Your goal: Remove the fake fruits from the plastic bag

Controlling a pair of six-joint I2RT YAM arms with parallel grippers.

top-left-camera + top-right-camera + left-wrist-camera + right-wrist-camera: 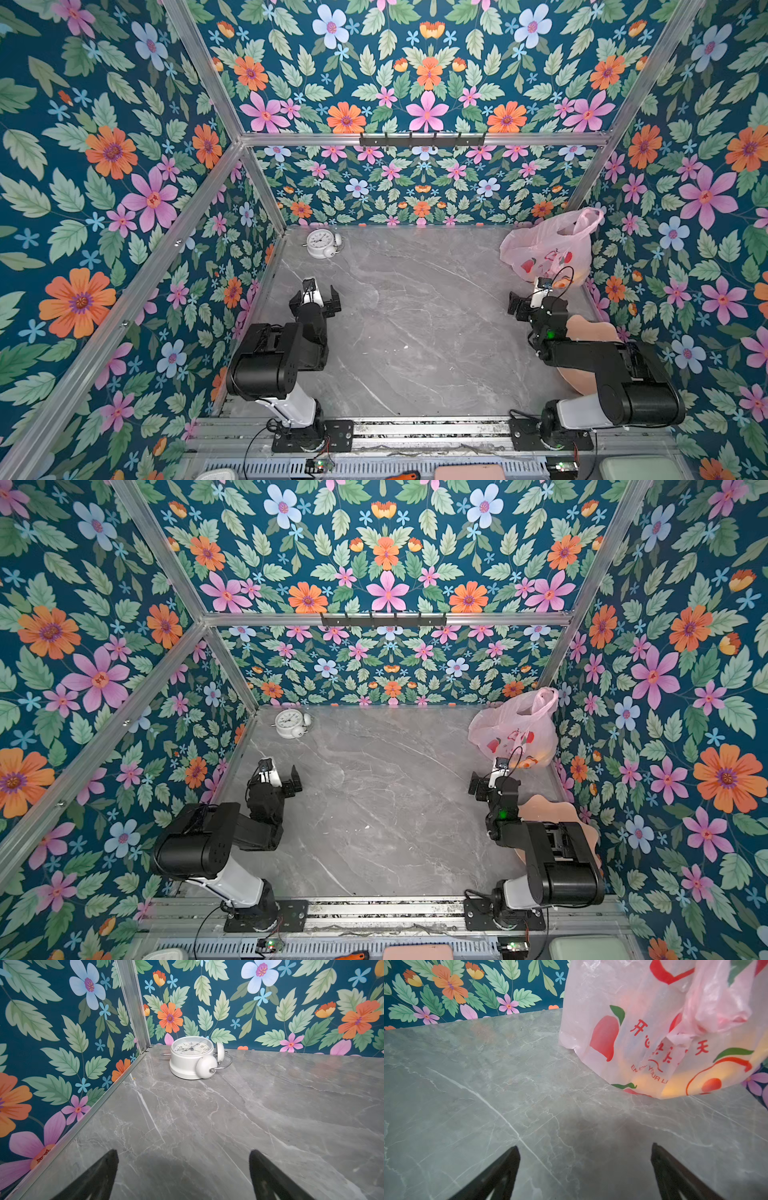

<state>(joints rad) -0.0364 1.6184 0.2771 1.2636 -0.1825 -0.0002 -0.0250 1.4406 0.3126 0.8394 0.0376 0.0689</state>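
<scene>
The plastic bag, thin, pink and printed with red fruit, stands at the back right corner with its handle loops up. The fake fruits show only as blurred orange-yellow shapes through the bag's lower wall. My right gripper hovers just in front of the bag, open, with only bare table between its fingers. My left gripper is open and empty on the left side, facing the back left corner.
A white alarm clock lies on its back near the back left corner. A scalloped peach-pink bowl sits under my right arm by the right wall. Floral walls close three sides of the grey marble table.
</scene>
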